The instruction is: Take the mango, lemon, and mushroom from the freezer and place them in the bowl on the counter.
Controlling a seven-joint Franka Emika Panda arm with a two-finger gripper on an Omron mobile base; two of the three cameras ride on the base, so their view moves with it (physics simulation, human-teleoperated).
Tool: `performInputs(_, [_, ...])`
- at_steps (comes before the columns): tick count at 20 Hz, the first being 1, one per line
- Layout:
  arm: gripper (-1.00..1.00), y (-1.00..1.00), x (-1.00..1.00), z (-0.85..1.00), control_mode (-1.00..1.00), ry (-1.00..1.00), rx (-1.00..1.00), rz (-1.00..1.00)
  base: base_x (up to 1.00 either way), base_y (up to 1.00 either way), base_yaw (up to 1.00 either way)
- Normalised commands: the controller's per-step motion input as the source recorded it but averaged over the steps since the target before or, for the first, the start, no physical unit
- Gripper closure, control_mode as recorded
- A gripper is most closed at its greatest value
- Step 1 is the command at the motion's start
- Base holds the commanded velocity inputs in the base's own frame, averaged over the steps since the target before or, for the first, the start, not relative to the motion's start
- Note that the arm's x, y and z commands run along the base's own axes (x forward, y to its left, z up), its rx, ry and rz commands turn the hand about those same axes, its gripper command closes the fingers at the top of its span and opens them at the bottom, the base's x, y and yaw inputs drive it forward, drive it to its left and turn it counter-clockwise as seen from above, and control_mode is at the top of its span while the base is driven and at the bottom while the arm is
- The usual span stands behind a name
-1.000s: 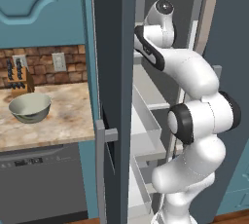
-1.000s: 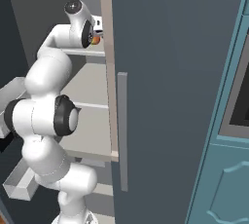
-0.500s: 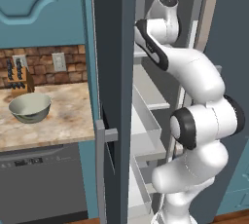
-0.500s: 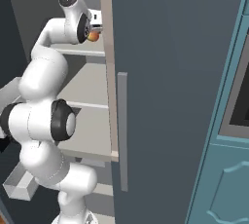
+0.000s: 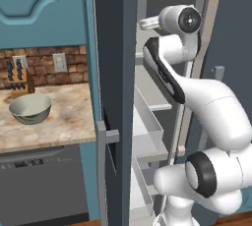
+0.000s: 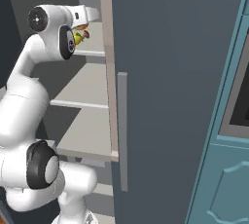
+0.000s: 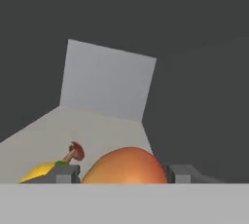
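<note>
Step in hand: mango [image 7: 127, 165] pick from freezer [image 5: 115, 48] shelf. Tool [image 7: 121, 173] apparently clenched on mango. Next: withdrawal, transfer to bowl [image 5: 30, 109] on tabletop [image 5: 69, 122].

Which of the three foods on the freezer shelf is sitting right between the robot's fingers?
The mango, the big orange-red one. It sits between the two fingers; the yellow lemon lies off to one side, and the little mushroom stands farther back.
</note>
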Motion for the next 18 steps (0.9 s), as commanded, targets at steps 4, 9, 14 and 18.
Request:
performInputs(4, [1.00,-0.01,-1.00,0.20,-1.00,-0.02,0.14,-0.04,0.00,0.00,0.00])
performInputs(9, [1.00,-0.02,-1.00,-0.19,-1.00,0.10,0.16,-0.02,0.00,0.00,0.00])
performInputs(14, [1.00,-0.15,-1.00,-0.44,-1.00,0.47,0.23,-0.06,0.00,0.00,0.00])
performInputs(18, [1.00,-0.16,-1.00,-1.00,-1.00,0.45,0.06,-0.04,0.00,0.00,0.00])
